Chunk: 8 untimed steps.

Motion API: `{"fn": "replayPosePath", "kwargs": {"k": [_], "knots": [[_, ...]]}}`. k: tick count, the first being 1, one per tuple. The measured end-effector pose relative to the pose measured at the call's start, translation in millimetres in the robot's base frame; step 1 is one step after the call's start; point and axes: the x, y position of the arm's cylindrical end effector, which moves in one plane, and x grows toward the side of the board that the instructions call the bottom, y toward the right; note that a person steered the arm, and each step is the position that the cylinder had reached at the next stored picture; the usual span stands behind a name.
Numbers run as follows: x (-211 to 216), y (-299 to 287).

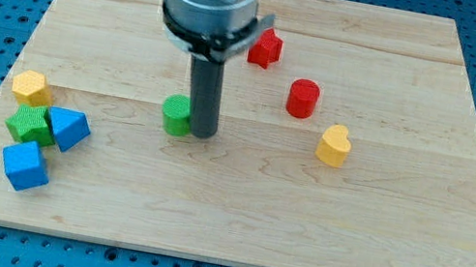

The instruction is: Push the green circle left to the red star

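Note:
The green circle (176, 115) sits on the wooden board (236, 202) a little left of centre. My tip (203, 133) rests right against its right side, touching it. The red star (265, 48) lies up and to the right of the green circle, near the view's top, partly beside the arm's grey body.
A red cylinder (302, 98) and a yellow heart (334, 145) lie right of the tip. At the view's left stand a yellow hexagon (31, 87), a green star (29, 124), a blue triangle (69, 128) and a blue cube (25, 165).

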Motion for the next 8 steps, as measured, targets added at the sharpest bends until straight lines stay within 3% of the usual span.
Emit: {"fn": "replayPosePath", "kwargs": {"k": [1,2,3,5,7,8], "knots": [[-17,-3],[15,7],[16,-20],[-73,-60],[-47,-93],[-86,-105]]}}
